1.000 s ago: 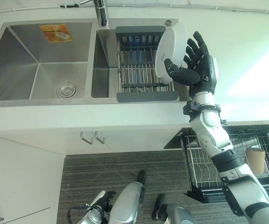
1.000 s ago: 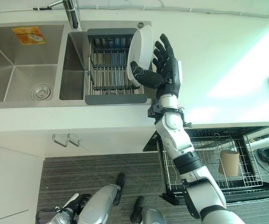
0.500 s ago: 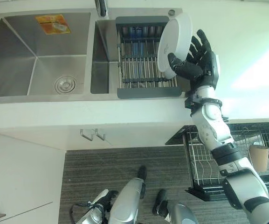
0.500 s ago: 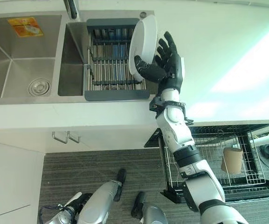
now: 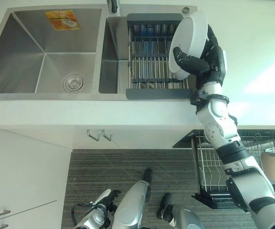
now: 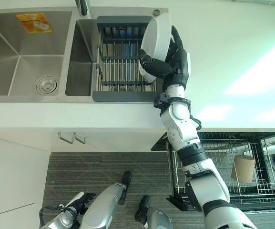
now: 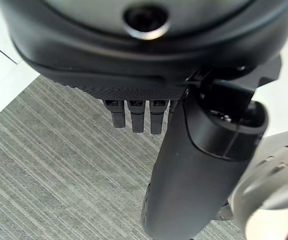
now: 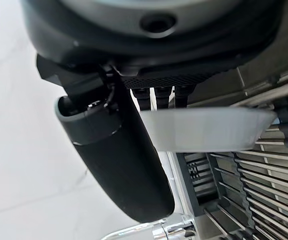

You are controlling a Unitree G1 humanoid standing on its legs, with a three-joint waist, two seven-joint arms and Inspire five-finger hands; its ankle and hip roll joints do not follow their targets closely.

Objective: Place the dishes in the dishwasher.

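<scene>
My right hand (image 5: 212, 63) holds a white plate (image 5: 188, 42) on edge over the right end of the grey drying rack (image 5: 154, 62) that sits in the sink's small basin. Its thumb (image 8: 119, 155) lies across the plate's face (image 8: 203, 131) and the fingers curl behind the rim. The dishwasher's pulled-out wire rack (image 6: 213, 164) shows below the counter at the lower right, with a brown paper cup (image 6: 244, 168) standing in it. My left hand (image 5: 95, 215) hangs low beside me over the floor, its fingers (image 7: 134, 117) relaxed and holding nothing.
The large steel basin (image 5: 42, 52) with its drain (image 5: 73, 82) lies at the left, an orange sticker (image 5: 61, 20) on its back wall. The faucet (image 5: 112, 5) stands behind the sink. White counter (image 5: 256, 52) stretches right of the rack. Cupboard handles (image 5: 99, 136) hang under the counter.
The camera has shifted a little. My right hand's spread fingers now lie behind the plate's rim, and the plate stands more upright at the rack's right end.
</scene>
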